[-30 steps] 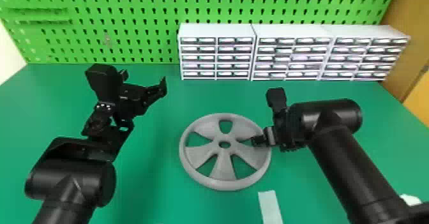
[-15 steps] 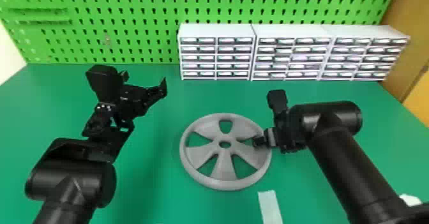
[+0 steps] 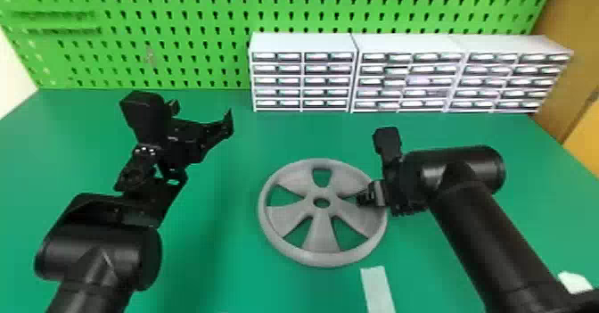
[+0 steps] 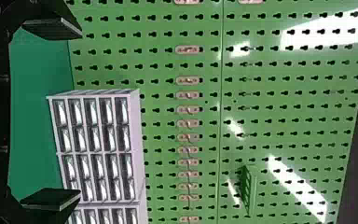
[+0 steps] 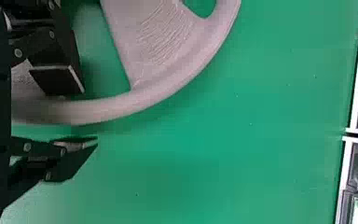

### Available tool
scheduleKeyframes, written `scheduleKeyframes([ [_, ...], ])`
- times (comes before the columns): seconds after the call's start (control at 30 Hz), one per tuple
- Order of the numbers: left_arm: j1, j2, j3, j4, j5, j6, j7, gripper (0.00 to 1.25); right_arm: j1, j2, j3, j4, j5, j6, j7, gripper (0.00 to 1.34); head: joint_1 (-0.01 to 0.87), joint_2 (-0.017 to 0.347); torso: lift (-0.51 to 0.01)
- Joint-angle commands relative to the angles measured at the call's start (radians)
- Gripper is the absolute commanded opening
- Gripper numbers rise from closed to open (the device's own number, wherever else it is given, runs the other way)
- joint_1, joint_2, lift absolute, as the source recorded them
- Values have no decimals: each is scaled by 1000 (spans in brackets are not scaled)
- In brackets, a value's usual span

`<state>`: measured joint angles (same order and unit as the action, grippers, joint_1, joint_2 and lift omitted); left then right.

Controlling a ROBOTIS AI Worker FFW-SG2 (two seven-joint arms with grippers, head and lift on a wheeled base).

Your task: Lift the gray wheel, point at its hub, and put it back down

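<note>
Wheel: matt, plastic-looking, and there, fine roughness across a spoke!
Desk: smooth under the wheel, faint sheen
Pegboard: glossy beyond the wheel, glare flashing
Drawer units: plastic-looking behind the wheel, shiny fronts

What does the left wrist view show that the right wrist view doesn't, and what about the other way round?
Left wrist view: the green pegboard with its row of clips, and the left gripper, its fingers wide apart.

Right wrist view: part of the gray wheel, and the right gripper, open with the wheel's rim running between its two fingers.

Both views: white drawers and some of the green table.
</note>
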<state>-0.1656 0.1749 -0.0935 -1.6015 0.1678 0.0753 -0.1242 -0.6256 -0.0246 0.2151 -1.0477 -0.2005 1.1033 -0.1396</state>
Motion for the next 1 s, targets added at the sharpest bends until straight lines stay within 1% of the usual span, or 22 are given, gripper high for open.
scheduleKeyframes([
  [0.0,1,0,0,0,1,0,-2,1155,7,0,15,-5,12,-22,0,110,692,48,-88],
  [0.13,1,0,2,0,1,0,-2,1155,21,0,30,-26,36,-57,0,95,692,48,-88],
  [0.4,1,0,0,0,1,0,-2,1155,30,0,18,-26,24,-76,0,37,692,48,-88],
  [0.53,3,0,0,0,1,1,-2,1155,35,-1,17,-31,26,-85,0,35,692,48,-88],
  [0.63,3,0,0,0,-1,1,-3,1155,50,-1,20,-52,41,-109,0,17,692,48,-88],
  [0.83,3,0,0,0,-1,3,-3,1155,52,-1,24,-61,50,-120,-3,11,692,48,-88],
  [0.97,3,0,0,0,1,3,-5,1155,67,-5,24,-81,52,-165,-3,11,692,48,-88],
])
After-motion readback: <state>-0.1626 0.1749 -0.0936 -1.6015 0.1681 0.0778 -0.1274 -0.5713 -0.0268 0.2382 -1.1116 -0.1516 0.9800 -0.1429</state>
